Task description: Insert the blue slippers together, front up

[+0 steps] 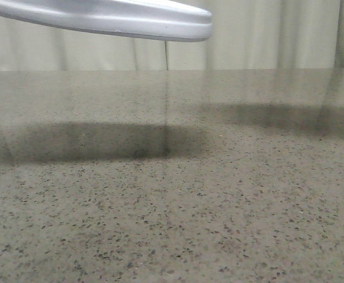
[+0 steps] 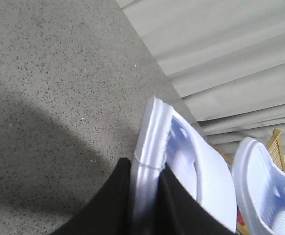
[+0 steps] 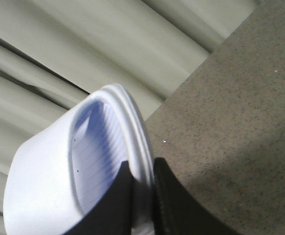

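Observation:
Both blue slippers are held in the air above the speckled table (image 1: 177,224). My left gripper (image 2: 146,166) is shut on the sole rim of one pale blue slipper (image 2: 181,139), with the strap and side cutout beside the fingers. The other blue slipper (image 2: 259,181) hangs just beyond it, apart from it. My right gripper (image 3: 142,164) is shut on the sole rim of a slipper (image 3: 96,142) whose ribbed footbed faces the camera. In the front view only the underside of one slipper (image 1: 118,20) shows at the top left; neither gripper shows there.
Pale curtains (image 1: 266,35) hang behind the table's far edge. A wooden frame (image 2: 276,142) shows past the slippers in the left wrist view. Two dark shadows (image 1: 95,141) lie on the table top.

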`<state>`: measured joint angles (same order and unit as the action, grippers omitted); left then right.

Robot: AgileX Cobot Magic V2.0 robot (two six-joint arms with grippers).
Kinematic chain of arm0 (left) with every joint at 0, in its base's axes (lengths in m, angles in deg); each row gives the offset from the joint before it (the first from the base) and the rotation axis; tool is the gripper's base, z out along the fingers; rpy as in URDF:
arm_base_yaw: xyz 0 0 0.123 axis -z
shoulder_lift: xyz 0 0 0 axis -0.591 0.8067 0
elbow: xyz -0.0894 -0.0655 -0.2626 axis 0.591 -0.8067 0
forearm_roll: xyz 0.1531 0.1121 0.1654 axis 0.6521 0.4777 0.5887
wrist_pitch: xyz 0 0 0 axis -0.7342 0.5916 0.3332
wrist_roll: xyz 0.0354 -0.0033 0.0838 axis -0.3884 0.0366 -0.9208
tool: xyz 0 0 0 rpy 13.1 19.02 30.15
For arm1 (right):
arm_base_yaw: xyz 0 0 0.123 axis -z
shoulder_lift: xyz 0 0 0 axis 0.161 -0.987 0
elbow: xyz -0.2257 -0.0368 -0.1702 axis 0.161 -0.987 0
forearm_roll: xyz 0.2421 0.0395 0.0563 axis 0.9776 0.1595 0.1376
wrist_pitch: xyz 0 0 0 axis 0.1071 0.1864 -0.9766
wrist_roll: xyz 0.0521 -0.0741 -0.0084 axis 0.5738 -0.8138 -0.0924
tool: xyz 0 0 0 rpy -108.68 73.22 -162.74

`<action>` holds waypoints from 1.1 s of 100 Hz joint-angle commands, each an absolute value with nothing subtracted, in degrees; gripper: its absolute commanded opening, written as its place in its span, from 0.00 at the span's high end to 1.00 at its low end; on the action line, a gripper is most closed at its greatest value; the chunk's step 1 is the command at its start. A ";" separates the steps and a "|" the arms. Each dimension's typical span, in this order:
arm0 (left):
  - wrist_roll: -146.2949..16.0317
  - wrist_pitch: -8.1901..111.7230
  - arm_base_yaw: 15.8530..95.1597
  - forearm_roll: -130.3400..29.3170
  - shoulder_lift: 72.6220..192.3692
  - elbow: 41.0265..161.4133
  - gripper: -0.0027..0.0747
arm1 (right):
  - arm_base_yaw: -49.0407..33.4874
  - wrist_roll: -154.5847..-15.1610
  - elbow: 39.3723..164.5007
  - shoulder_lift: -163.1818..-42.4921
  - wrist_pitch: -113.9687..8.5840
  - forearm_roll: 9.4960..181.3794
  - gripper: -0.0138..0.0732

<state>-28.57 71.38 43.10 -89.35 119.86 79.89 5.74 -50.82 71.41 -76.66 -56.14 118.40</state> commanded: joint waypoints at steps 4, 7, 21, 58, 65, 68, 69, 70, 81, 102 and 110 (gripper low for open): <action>-28.46 70.35 43.09 -92.43 119.59 81.60 0.94 | 6.13 -51.05 74.17 -73.88 -54.31 121.72 0.96; -28.46 70.35 43.09 -92.48 119.59 81.60 0.94 | 6.13 -51.05 74.52 -73.74 -51.84 122.47 0.96; -28.46 71.04 43.09 -93.02 119.59 81.60 0.94 | 6.13 -51.05 76.38 -73.86 -43.58 125.05 0.96; -28.56 75.59 43.09 -97.03 119.59 81.60 0.94 | 6.13 -51.05 76.50 -73.84 -36.60 127.31 0.96; -28.56 76.66 43.09 -97.69 119.59 81.60 0.94 | 6.13 -51.05 76.50 -73.84 -36.14 127.31 0.96; -28.56 77.11 43.09 -98.24 119.59 81.60 0.94 | 6.13 -51.05 76.50 -73.84 -35.99 127.45 0.96; -28.56 77.38 43.09 -98.38 119.59 81.60 0.94 | 6.13 -51.15 76.50 -73.84 -35.85 127.45 0.96; -28.56 77.52 43.09 -98.52 119.59 81.60 0.94 | 6.13 -51.15 76.50 -73.84 -35.84 127.60 0.96; -31.15 79.20 43.09 -101.55 119.59 81.60 0.94 | 6.13 -51.15 76.50 -73.89 -34.91 128.30 0.96; -33.10 82.20 43.09 -104.49 119.59 81.60 0.94 | 6.13 -51.27 76.50 -73.89 -32.84 129.64 0.96; -33.10 82.85 43.09 -104.62 119.59 81.60 0.94 | 6.13 -54.70 76.50 -73.89 -32.10 132.97 0.96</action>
